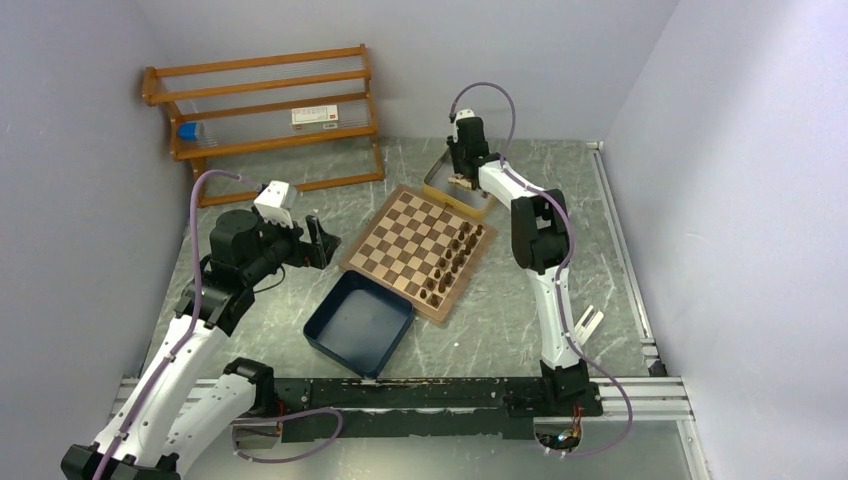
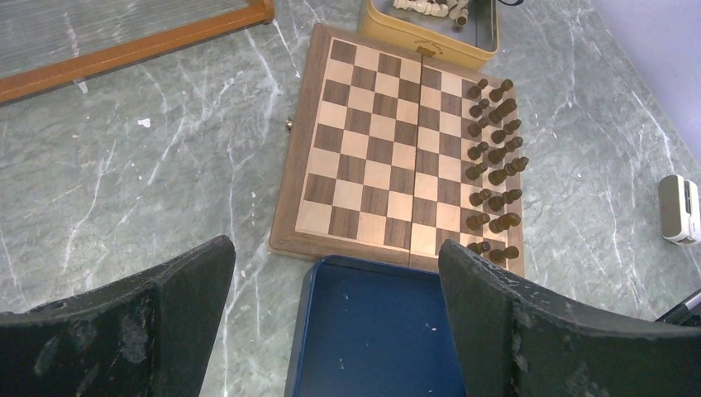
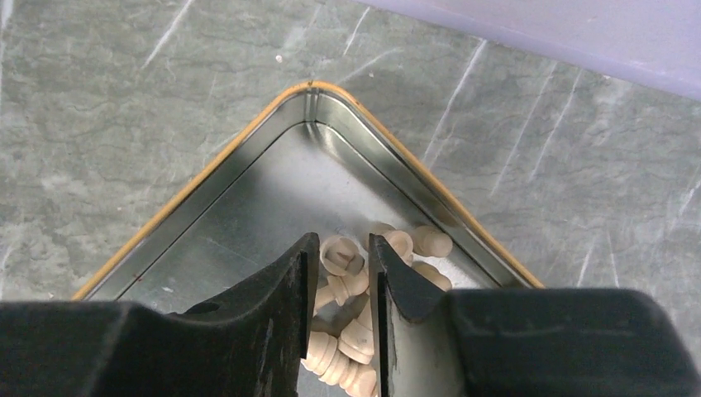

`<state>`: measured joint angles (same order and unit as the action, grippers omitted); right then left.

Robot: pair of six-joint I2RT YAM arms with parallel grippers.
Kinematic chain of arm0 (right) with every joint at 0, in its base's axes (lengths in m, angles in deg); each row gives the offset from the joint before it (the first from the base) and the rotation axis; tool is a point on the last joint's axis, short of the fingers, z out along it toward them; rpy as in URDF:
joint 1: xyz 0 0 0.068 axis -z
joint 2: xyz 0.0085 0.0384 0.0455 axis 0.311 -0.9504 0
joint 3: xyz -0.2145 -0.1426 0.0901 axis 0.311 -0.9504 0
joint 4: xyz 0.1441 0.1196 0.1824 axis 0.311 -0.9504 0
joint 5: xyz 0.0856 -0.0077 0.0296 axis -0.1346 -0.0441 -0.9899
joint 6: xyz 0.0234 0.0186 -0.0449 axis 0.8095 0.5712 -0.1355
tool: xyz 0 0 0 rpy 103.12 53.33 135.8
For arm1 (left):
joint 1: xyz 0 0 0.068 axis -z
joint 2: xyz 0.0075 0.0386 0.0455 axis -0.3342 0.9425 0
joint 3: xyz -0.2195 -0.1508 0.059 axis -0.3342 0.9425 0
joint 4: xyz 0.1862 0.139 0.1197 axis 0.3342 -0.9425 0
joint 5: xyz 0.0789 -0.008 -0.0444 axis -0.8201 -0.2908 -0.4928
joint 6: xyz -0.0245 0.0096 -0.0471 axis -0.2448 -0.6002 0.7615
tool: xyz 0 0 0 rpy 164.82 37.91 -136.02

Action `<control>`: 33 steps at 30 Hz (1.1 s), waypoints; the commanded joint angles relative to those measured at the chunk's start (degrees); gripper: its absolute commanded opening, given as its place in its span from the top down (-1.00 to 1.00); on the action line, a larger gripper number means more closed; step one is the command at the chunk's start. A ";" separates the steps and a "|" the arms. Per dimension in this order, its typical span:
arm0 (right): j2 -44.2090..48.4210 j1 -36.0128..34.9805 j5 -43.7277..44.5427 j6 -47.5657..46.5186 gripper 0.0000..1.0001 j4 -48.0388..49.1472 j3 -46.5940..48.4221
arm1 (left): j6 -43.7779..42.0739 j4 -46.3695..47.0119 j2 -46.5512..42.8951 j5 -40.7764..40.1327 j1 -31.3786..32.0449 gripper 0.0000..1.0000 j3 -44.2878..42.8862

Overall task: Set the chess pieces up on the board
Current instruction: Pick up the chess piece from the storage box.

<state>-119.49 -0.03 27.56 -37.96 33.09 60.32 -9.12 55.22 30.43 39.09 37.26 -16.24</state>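
Note:
The board [image 1: 400, 235] [image 2: 372, 149] lies at the table's middle with two rows of dark chess pieces [image 1: 450, 262] [image 2: 493, 157] standing along its right side. Several light chess pieces [image 3: 343, 260] [image 2: 426, 7] lie heaped in a metal tin [image 1: 432, 182] [image 3: 231, 165] behind the board. My right gripper [image 1: 462, 180] [image 3: 339, 241] reaches down into the tin. Its jaws stand a narrow gap apart with light pieces between them; whether they pinch one does not show. My left gripper [image 1: 322, 240] [image 2: 335, 248] hangs wide open and empty left of the board, above the table.
A navy blue tray [image 1: 355, 325] [image 2: 372, 331] sits against the board's near edge. A wooden rack [image 1: 265, 110] [image 2: 124, 50] stands at the back left. A small white object [image 1: 590, 320] [image 2: 679, 207] lies at the right near the metal rail.

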 commanded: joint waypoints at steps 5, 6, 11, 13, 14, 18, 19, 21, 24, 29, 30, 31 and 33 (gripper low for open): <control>-2.54 0.81 -1.42 -1.40 0.31 -0.20 2.49 | -0.38 0.23 0.42 0.12 -0.42 -0.95 0.02; -2.75 0.87 -1.55 -1.40 0.33 -0.35 2.74 | -0.35 0.24 0.53 0.20 -0.42 -0.95 0.03; -2.92 1.18 -1.59 -1.94 0.53 0.08 2.77 | -0.35 0.20 0.73 0.22 -0.42 -0.95 0.02; -2.56 1.18 -1.64 -2.39 0.60 0.39 2.66 | -0.32 0.23 0.69 0.15 -0.42 -0.95 0.06; -2.27 1.19 -1.52 -2.51 0.63 0.53 2.64 | -0.38 0.28 0.68 0.21 -0.42 -0.95 0.06; -0.57 1.19 -1.49 -2.88 0.73 1.46 1.87 | -0.43 0.25 0.94 0.31 -0.42 -0.95 0.04; 0.02 1.19 -1.60 -2.93 0.75 1.79 1.55 | -0.41 0.24 0.97 0.31 -0.42 -0.95 0.00; 1.38 1.18 -1.50 -2.98 0.78 2.48 0.62 | -0.43 0.11 1.02 0.23 -0.42 -0.95 0.05; 3.77 1.19 -1.84 -2.74 0.82 3.96 -1.40 | -0.40 0.23 0.86 0.13 -0.42 -0.95 0.15; 7.16 1.02 -2.51 -2.00 0.84 3.81 -2.94 | -0.40 0.06 0.87 -0.22 -0.42 -0.95 0.07; 7.82 0.97 -2.59 -1.82 0.84 3.76 -3.16 | -0.40 0.06 0.87 -0.31 -0.42 -0.95 0.07; 8.46 0.88 -2.72 -1.57 0.85 3.69 -3.56 | -0.42 0.06 0.86 -0.39 -0.42 -0.95 0.07; 10.00 0.80 -3.01 -0.64 0.85 3.51 -4.41 | -0.41 -0.03 0.86 -0.60 -0.42 -0.95 -0.02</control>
<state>-114.70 0.60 25.24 -39.97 34.54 57.39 -9.12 55.22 31.35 39.11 37.24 -16.24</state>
